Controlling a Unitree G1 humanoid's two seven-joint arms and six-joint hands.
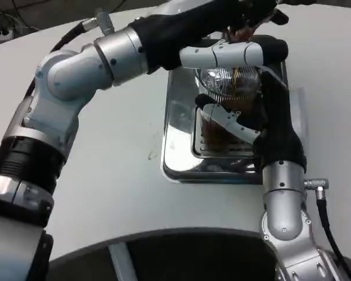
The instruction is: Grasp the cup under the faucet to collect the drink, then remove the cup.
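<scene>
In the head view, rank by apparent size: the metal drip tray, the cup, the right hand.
1. Metal drip tray, clearly largest.
2. Right hand and cup: too alike to rank; the hand holds the cup and hides part of it.

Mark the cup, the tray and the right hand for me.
cup (217, 126): head view, its clear side wall.
tray (176, 117): head view, bare left floor.
right hand (263, 120): head view, black back of the hand.

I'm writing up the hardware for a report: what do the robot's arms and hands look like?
Both forearms are rounded silver metal with black sections. The left arm has a bulbous silver joint and black ribbed cuff; the right arm carries a black cable on a silver plug. The left hand and right hand have white-and-black fingers.
</scene>
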